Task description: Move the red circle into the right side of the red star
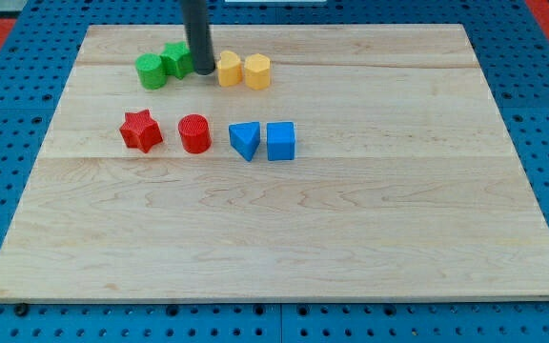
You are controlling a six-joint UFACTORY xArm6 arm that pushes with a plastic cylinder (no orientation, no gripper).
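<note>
— Red circle (195, 133) sits on the wooden board (351, 248), just to the view's right of the red star (141, 131); a narrow strip of bare wood shows between them, so they appear near but not touching.

— So is the task done?

— Nearly, by the look of it; the circle is already on the correct side, and only a short nudge toward the view's left seems left.

— And the rod?

— It carries no jaws, so nothing opens or closes; the tip (203, 71) rests up near the view's top, between the green block (177, 60) and the yellow block (229, 69), well apart from the circle; two blue blocks (263, 141) lie to the circle's right.
</note>
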